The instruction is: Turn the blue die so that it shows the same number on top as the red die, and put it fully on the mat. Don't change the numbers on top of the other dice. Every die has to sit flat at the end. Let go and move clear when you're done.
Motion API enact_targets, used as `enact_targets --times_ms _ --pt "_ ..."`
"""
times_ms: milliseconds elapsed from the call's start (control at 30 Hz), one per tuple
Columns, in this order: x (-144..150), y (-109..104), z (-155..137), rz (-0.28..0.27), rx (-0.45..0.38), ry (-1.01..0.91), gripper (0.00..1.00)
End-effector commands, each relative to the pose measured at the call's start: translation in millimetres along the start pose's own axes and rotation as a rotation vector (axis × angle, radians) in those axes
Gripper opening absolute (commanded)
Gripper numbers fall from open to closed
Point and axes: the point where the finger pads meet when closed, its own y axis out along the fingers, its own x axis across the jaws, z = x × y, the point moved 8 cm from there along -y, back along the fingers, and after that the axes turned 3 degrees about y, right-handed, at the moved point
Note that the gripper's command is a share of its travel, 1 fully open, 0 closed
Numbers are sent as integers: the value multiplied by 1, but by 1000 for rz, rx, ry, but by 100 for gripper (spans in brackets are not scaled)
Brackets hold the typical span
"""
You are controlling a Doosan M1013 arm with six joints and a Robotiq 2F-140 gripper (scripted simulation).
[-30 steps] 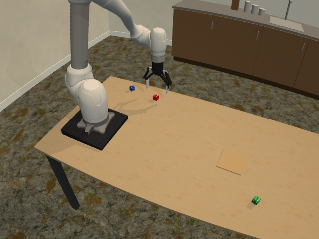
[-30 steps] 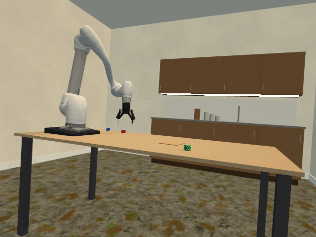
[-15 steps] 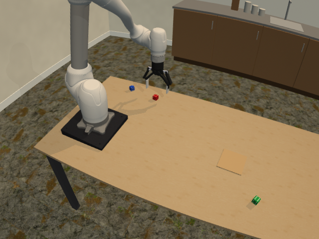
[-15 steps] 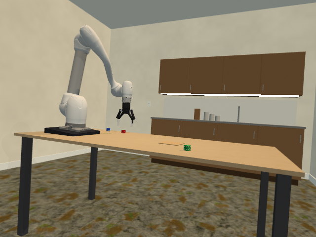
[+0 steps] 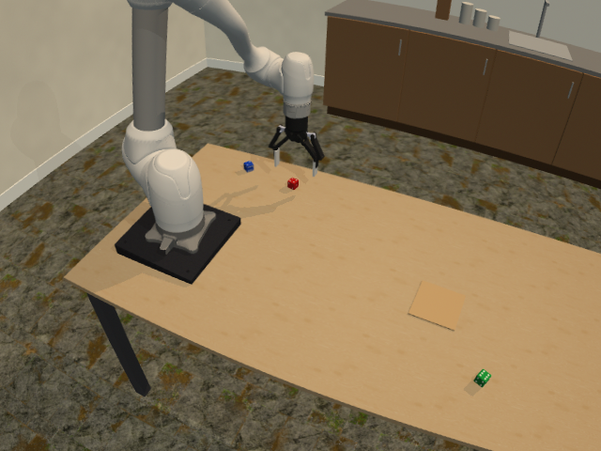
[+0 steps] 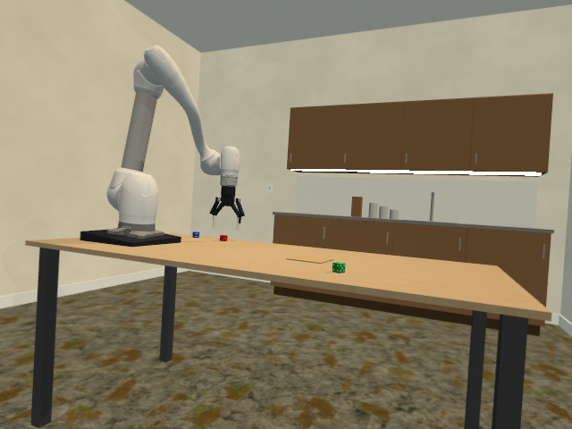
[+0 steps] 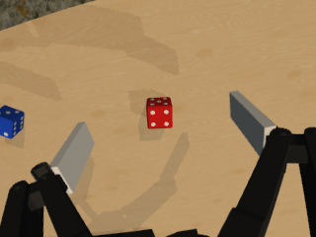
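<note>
Wrist view: blue die (image 7: 11, 121) sits flat on the table (image 7: 207, 59) at about 9 o'clock in frame, well out past the left fingertip, not between the fingers. Its pips are too small to read for certain; top face cannot be told. Red die (image 7: 159, 113) lies just above frame centre, roughly in line between the two open fingers but further out along the table, with four pips on top and what looks like five or six on the side facing the camera, hard to count. Gripper (image 7: 165, 143) is spread fully wide and holds nothing; it hangs above the table, touching neither die.

Top view: blue die (image 5: 248, 165) is at about 10 o'clock from the red die (image 5: 292, 182), near it but apart. Gripper (image 5: 295, 163) hovers just beyond the red die, blue die off to its 9 o'clock. Mat (image 5: 437, 304) is well apart, toward 4 o'clock across the table, and nothing rests on it. Green die (image 5: 482, 377) lies past the mat at about 5 o'clock, flat, untouched.

Progress: nothing done as far as visible. Blue die is not grasped, not turned, not on the mat. Judged step: the arm seems to be looking at the red die's top number. Left to do: shift toward 9 o'clock over the blue die, grasp, reorient to match, carry to the mat, set flat. Red and green dice must stay put.
</note>
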Motion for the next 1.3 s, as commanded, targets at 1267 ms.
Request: enact_targets --times_ms 1267 --pt "-200 0 21 0 0 0 100"
